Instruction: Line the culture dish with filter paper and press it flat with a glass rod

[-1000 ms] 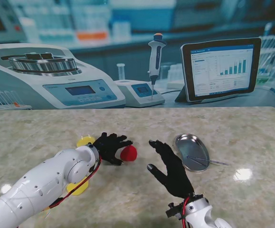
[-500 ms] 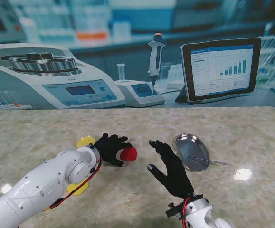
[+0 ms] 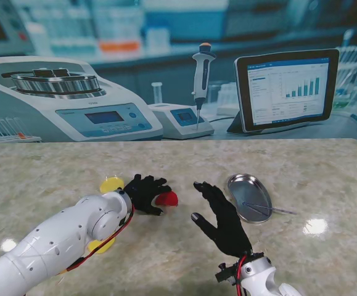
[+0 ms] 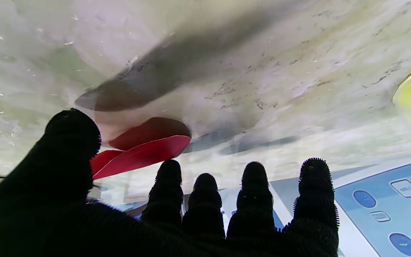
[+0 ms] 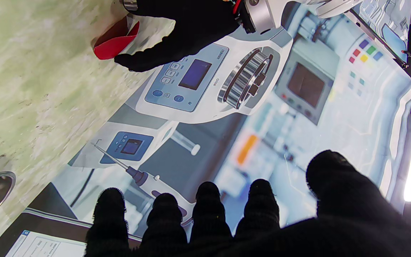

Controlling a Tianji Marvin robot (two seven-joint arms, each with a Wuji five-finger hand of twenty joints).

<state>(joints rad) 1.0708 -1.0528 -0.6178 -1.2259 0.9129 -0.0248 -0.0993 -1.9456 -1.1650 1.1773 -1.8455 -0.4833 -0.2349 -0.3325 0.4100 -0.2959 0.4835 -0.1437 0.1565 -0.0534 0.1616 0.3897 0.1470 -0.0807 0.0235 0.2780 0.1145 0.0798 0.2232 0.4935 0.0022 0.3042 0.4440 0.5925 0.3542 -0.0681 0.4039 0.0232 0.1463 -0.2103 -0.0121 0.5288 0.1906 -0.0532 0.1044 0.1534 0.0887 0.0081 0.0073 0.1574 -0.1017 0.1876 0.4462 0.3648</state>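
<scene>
As the left hand (image 3: 146, 192) draws back toward seven o'clock, its fingers stay open by the red filter paper (image 3: 166, 198). Right hand (image 3: 222, 220) waits, fingers spread; steel kidney dish (image 3: 248, 196) at three o'clock holds the rod.

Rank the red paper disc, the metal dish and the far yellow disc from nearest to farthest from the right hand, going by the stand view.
From the right hand:
1. Metal dish, just to its right, holding the glass rod.
2. Red paper disc, to its left, at the left hand.
3. Far yellow disc, farthest left, beyond that hand.
The first two are fairly close.
</scene>
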